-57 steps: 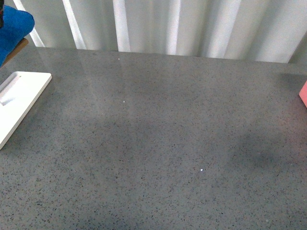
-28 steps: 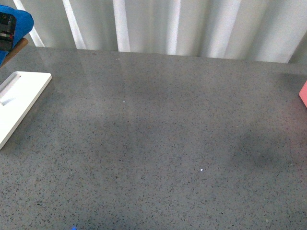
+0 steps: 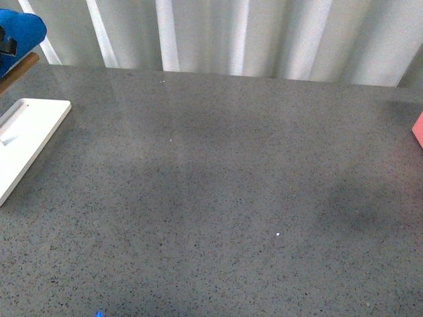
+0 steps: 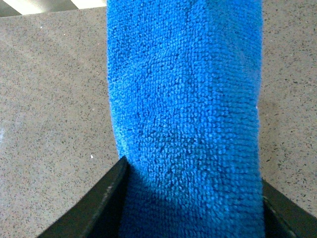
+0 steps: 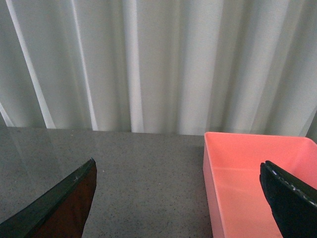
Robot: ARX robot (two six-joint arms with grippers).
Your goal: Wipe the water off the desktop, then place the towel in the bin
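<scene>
1. The surface filled the front view, glossy dark grey with fine speckles. No puddle or wet sheen could be made out on it, though the wiping had not begun; perhaps the water was too faint to see.
2. The pink bin showed only as a sliver at 3 o'clock in the front view. The right wrist view showed it open-topped, with nothing in the part visible.
3. The white tray lay flat on the surface at 9 o'clock.
4. The towel, bright blue, was bunched at 10 o'clock, beyond the tray and well apart from the bin. It still hung over its wooden bar.
5. The left gripper was closing on the towel, which ran as a thick band between its jaws. The right gripper had its jaws spread wide with nothing between them, and it faced the bin.
6. The step in hand looked like grasping the towel to take it off the wooden bar.
   - The clamp would need to be firm, since the later carry to the bin crosses the whole surface toward 3 o'clock.
   - The towel should travel high enough that its hanging part neither drags on the surface nor catches the tray.
   - Release should come only once the cloth hangs inside the bin's walls.
   - If the left arm could not reach that far, a handover to the right gripper seemed sensible.
</scene>
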